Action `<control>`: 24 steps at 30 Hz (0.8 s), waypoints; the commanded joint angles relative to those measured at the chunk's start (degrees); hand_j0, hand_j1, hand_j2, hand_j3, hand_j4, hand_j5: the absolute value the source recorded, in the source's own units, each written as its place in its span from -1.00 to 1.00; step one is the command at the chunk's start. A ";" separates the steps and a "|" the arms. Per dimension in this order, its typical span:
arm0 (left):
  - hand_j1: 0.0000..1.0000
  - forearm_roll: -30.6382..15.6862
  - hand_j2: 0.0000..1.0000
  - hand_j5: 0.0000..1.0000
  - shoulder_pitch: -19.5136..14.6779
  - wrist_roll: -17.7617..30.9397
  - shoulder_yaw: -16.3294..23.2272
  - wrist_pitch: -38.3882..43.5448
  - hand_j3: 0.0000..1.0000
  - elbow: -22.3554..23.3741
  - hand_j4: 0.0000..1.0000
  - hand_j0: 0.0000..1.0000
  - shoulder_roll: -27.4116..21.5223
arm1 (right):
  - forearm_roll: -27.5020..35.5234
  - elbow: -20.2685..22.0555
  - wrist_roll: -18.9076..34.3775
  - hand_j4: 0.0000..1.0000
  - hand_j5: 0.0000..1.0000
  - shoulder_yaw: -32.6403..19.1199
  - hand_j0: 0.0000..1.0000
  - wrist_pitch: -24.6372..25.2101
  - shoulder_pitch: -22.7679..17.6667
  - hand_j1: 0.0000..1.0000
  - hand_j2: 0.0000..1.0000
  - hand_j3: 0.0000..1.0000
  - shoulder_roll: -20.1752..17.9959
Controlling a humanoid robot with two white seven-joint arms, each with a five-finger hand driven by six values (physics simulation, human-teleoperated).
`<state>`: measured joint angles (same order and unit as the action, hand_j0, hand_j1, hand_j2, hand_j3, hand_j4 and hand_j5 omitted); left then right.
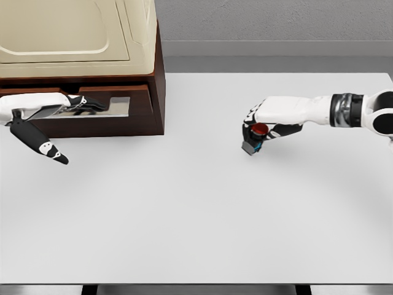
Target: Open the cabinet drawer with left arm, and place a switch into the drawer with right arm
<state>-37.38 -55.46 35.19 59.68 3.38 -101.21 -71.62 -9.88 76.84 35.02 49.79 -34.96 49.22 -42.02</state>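
On the white surface [202,209], your cabinet [80,61] sits far left with its drawer [120,106] still shut under the left robot hand [61,110], fingers hooked at its front, while the right robot hand [261,129], clamped on the switch [253,140], hangs well to the drawer's right.

No text, label, brand, number or sign can be read on anything here.
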 commanded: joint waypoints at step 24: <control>1.00 2.23 1.00 1.00 1.49 -0.19 0.35 -4.70 1.00 0.14 1.00 1.00 -2.56 | 0.65 0.24 -0.02 -0.02 -0.02 0.75 -0.02 0.33 2.55 -0.02 -0.02 -0.02 5.54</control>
<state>-35.80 -53.96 35.00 59.99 -0.82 -101.12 -73.86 -9.61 77.06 35.02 50.57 -34.83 52.03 -36.89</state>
